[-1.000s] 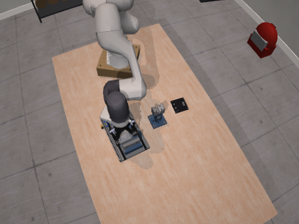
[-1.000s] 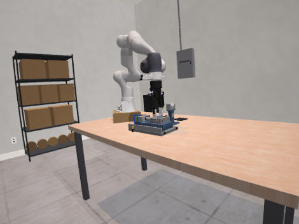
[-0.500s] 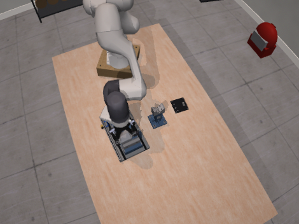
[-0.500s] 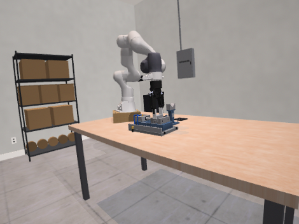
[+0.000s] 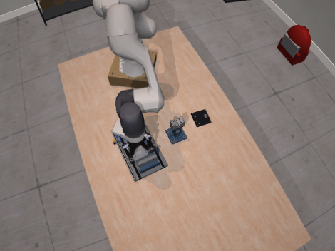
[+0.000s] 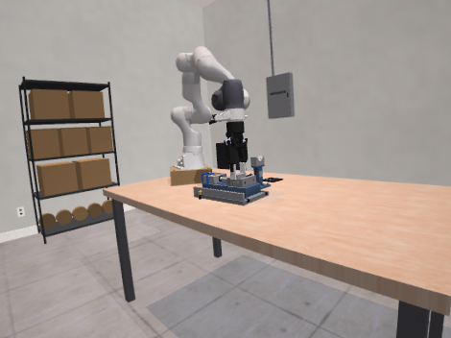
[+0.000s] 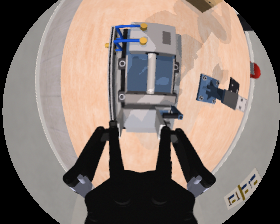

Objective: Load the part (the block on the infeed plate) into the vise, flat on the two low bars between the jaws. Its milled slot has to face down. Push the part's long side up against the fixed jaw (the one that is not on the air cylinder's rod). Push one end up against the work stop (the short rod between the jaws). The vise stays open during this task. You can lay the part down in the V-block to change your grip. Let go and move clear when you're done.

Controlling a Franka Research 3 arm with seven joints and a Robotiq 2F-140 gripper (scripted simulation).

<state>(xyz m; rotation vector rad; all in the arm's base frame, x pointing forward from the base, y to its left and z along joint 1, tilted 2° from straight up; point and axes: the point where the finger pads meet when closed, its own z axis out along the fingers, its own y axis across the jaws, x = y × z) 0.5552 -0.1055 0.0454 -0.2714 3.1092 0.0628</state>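
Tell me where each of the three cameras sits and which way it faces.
Top: high above, looking down on the table; shows the arm's links over the vise.
Exterior: standing off a table corner, facing the wall; shows the whole arm, end effector down in the vise.
Wrist: on the arm's last link, looking down past both fingers, open and empty.
Top and wrist share the vise, V-block and infeed plate.
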